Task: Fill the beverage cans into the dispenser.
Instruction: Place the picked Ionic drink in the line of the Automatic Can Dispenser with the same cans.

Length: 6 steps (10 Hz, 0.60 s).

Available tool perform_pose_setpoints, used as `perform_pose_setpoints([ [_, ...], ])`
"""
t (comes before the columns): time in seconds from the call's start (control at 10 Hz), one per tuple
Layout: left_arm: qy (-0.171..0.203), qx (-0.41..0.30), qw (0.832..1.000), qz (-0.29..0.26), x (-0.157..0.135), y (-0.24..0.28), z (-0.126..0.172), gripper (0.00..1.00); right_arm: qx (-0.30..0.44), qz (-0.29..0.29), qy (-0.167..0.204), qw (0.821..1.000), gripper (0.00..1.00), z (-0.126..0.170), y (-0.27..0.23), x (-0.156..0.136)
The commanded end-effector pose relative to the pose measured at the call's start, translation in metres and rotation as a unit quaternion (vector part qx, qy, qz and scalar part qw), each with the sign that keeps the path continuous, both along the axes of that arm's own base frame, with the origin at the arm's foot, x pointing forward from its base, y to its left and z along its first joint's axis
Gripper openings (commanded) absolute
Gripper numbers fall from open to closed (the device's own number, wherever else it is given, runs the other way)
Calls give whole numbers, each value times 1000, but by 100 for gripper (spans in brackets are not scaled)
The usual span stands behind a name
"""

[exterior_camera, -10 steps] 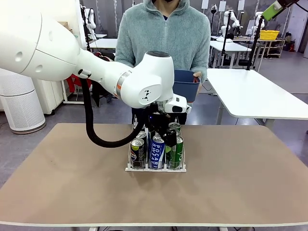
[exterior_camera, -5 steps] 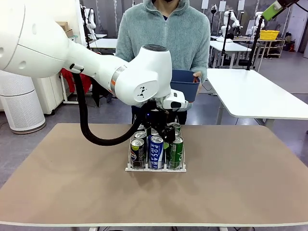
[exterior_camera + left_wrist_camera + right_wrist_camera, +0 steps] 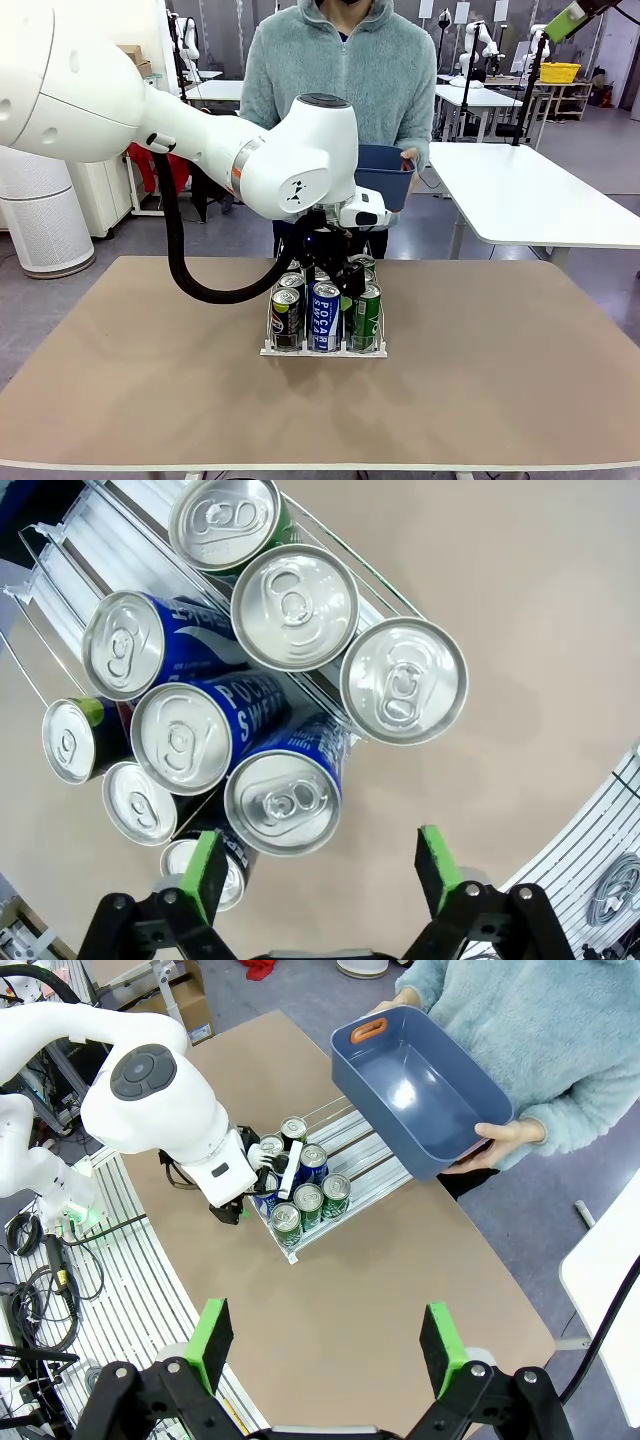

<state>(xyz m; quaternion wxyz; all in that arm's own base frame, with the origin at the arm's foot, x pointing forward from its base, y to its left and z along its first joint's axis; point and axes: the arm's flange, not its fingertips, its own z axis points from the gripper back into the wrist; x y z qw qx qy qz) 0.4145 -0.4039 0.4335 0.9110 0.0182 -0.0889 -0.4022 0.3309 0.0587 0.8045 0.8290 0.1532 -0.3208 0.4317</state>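
From the front, the dispenser (image 3: 323, 345) is seen standing at the middle of the table (image 3: 500, 380), its lanes loaded with beverage cans: a dark one (image 3: 286, 318), a blue Pocari Sweat can (image 3: 327, 316) and a green one (image 3: 367, 317) are lined up at the white front lip. The left gripper (image 3: 333, 272) is hung just above the rear cans, and behind it a dark-blue bin (image 3: 385, 178) is held by a person. Now the left wrist view: silver tops are crowded under the camera, a blue can (image 3: 288, 798) nearest, and the green pads (image 3: 208, 863) are spread wide with nothing between them. Thin aluminium walls are judged stiff when full yet easily dented and slick, so a can is best taken across its round body just below the top rim, squarely. Over to the right wrist view: the right gripper (image 3: 325, 1345) is poised high above the table, jaws parted and empty, with the rack of cans (image 3: 305, 1198) seen far below and the bin (image 3: 420, 1090), apparently emptied, held out beyond the table edge.
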Motion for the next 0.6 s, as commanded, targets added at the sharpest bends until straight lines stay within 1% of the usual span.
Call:
perform_pose_setpoints([
  [0.0,-1,1,1000,-9,0,0,1,100,0,-4,2,1000,100,-3,2,-3],
  [0.2,-1,1,1000,-9,0,0,1,100,0,-4,2,1000,100,-3,2,-3],
  [0.3,0,0,1000,0,0,0,1,100,0,-4,2,1000,100,-3,2,-3],
  [0.4,10,-13,1000,7,-4,8,11,100,0,-4,2,1000,100,-3,2,-3],
  [0.5,3,-35,999,11,-10,13,24,100,0,-4,2,1000,100,-3,2,-3],
])
